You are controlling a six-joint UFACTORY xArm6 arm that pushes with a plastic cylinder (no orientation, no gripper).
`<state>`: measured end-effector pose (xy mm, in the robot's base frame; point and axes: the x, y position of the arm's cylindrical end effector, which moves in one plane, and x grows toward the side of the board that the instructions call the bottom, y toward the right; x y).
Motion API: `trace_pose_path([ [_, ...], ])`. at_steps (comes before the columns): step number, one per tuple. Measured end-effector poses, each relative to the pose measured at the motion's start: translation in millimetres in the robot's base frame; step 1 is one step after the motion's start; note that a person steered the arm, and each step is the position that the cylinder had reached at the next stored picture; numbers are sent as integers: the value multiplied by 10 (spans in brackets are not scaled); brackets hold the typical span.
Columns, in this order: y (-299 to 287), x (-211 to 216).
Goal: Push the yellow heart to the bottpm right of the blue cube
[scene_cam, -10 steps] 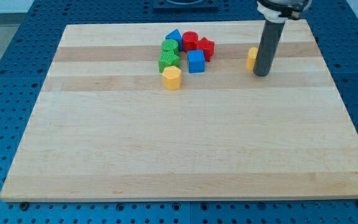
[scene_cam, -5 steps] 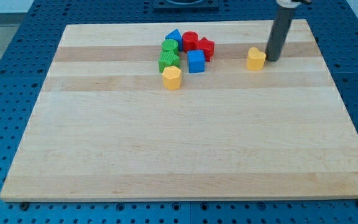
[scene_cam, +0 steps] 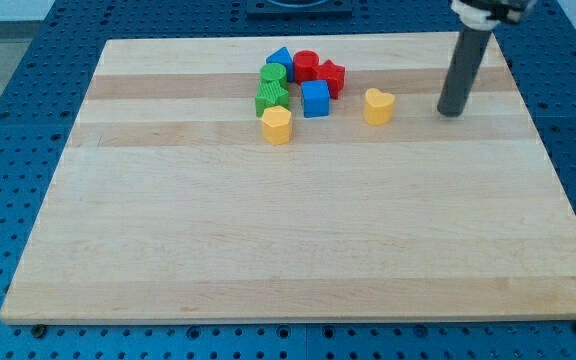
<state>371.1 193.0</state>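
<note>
End effector: bare rod, no jaws to spread or press; my tip on the surface, apart to the view's right of the yellow heart. Yellow heart: right of blue cube, apart. Likely light, rigid, free-sliding; push its upper-right flank.

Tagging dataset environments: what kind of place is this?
Likely a robotics lab bench: a wooden board sits on a blue perforated table, small coloured blocks such as the yellow heart, and my tip right of it.

Straight dark grey rod, my tip, white collar above
</note>
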Motion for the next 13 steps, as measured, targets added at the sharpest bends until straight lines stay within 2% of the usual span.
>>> trace_pose_path([
  [1,-262,162],
  [4,-992,138],
  [5,-981,141],
  [7,-481,368],
  [9,-400,-19],
  [10,-411,-95],
  [13,-1006,-95],
])
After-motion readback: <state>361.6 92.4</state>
